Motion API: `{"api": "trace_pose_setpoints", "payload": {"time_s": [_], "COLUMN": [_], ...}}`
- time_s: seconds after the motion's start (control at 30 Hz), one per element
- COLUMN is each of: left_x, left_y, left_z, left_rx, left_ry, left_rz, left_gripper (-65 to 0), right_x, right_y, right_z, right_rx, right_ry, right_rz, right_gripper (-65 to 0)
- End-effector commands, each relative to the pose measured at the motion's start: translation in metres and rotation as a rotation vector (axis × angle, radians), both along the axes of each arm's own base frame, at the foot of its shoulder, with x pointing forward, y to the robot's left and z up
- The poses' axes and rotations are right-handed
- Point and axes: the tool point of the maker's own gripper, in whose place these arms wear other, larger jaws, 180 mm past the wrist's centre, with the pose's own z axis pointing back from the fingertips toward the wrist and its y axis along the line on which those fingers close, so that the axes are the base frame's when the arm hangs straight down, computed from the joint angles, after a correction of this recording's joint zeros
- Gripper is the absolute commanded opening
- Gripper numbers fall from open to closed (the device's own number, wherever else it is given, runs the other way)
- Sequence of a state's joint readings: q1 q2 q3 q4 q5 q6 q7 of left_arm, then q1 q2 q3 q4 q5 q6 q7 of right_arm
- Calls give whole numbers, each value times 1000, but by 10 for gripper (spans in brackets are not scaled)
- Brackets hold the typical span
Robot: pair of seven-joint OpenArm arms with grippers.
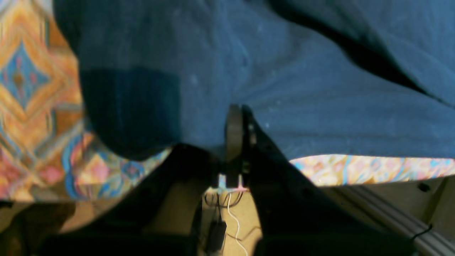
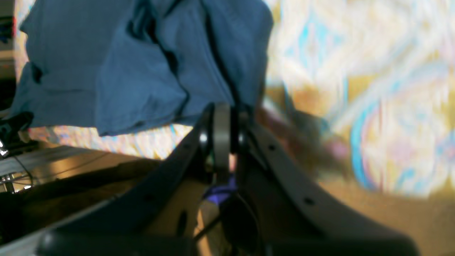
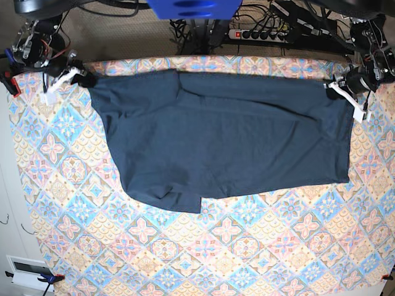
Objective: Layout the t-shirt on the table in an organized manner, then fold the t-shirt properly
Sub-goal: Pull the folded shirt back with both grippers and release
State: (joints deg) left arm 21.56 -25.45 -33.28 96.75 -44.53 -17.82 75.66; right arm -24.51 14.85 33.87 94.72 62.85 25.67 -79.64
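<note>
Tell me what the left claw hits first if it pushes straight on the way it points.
The t-shirt itself: the left claw is shut on its edge, and the navy cloth fills the line ahead. Beyond it lies the table, though depth is unclear.

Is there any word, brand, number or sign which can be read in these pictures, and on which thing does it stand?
None can be read.
The t-shirt shows plain dark blue cloth; no print or label is visible.
The table cloth carries only floral patterns.
The power strip behind the table is too small to read.
</note>
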Motion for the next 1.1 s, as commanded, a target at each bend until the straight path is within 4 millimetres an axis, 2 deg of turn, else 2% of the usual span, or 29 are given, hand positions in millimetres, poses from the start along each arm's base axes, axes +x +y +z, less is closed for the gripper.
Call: {"api": "trace_pose_setpoints", "payload": {"time_s": [0.0, 0.17, 0.3, 0.43, 0.5, 0.53, 0.6, 0.67, 0.8, 0.97, 1.07], "left_x": [3, -15, -30, -34, -40, -41, -41, -40, -40, -33, -7], "left_y": [9, 17, 16, 16, 17, 18, 19, 18, 38, 72, 81], "left_z": [10, 4, -2, -4, -5, -5, -5, -3, 18, 52, 71], "left_rx": [25, 20, 19, 17, 21, 22, 23, 9, -20, -21, -20], "left_ry": [-29, -5, 35, 47, 62, 65, 62, 59, 17, -120, -218], "left_rz": [7, 60, 60, 64, 62, 61, 63, 64, 131, 256, 286], "left_gripper": [-650, -650, -650, -520, -410, -350, -271, -222, -217, -217, -217], "right_x": [6, -5, -6, -5, -5, -5, -6, -3, 4, 12, 13], "right_y": [-5, -4, -4, -4, -4, -4, -6, -12, -14, -31, -37], "right_z": [11, 9, 9, 9, 9, 9, 9, 14, 29, 48, 52], "right_rx": [-18, -26, -26, -24, -25, -25, -30, -58, -98, -153, -169], "right_ry": [-43, -21, -18, -20, -19, -19, -18, -24, -67, -127, -139], "right_rz": [4, 11, 11, 14, 13, 13, 13, 31, 56, 16, -3], "right_gripper": [-639, -639, -636, -635, -625, -607, -568, -515, -440, -431, -431]}}
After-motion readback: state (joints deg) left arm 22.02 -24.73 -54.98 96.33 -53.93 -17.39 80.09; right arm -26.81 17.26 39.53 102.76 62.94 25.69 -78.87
